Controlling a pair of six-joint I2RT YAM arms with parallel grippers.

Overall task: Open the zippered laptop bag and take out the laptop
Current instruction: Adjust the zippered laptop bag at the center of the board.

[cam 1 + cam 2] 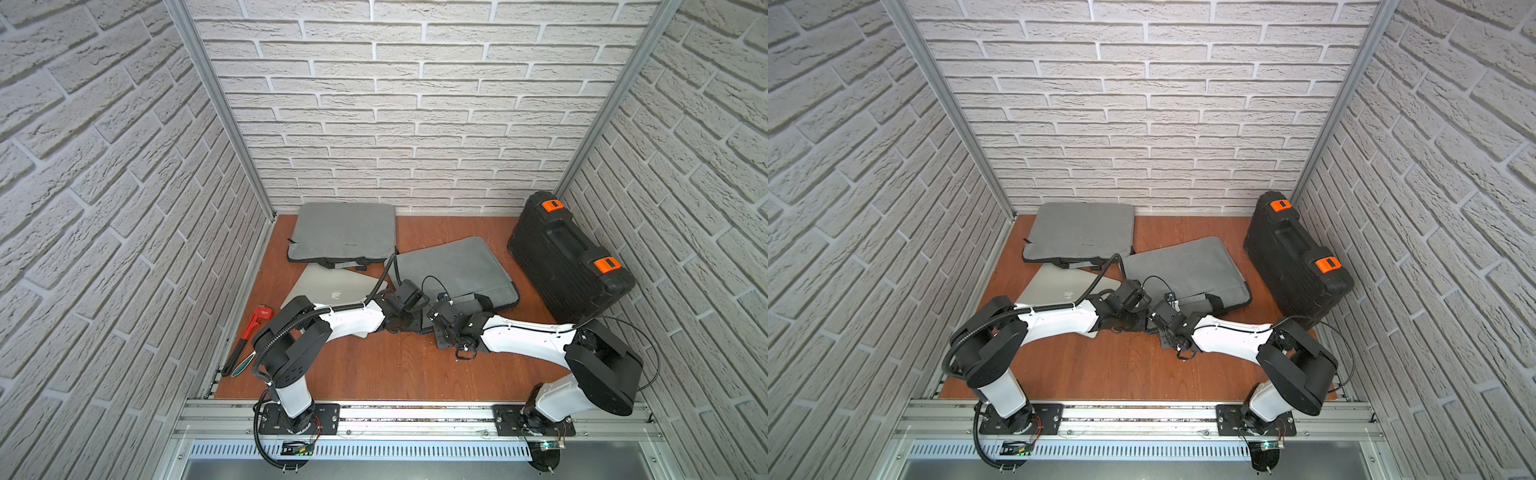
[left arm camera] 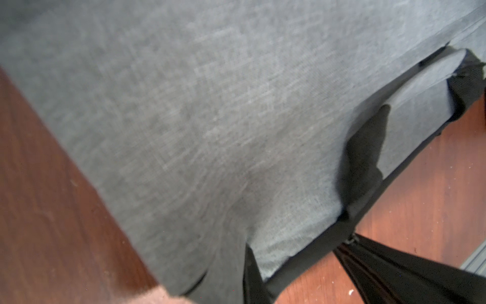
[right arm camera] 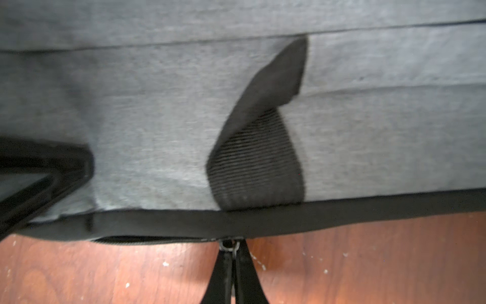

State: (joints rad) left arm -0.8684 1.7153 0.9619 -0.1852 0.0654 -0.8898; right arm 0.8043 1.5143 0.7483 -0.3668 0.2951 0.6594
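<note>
Laptop bag: the grey sleeve lies flat on the worktop, right of centre, with its zipped edge facing the arms.
Zipper pull: it sits on the black edge just below the handle strap, and the seam to one side of it gapes a little.
Right gripper: the jaws are clenched on the zipper pull.
Left gripper: the jaws are clenched down on the bag's grey face. I cannot tell whether they pinch any fabric.
Silver laptop: it lies bare on the worktop beside the bag, partly under the left arm. What is inside the bag is hidden.
Stage: unzipping looks barely begun.
Risk, slip: the small tab could slide out of the jaws under a sideways tug.
Risk, drag: if the left hold is weak, the whole bag would follow the pull instead of opening.
Risk, snag: the slider may jam at the corner.
Risk, crowding: the two wrists are very close and could knock together.
</note>
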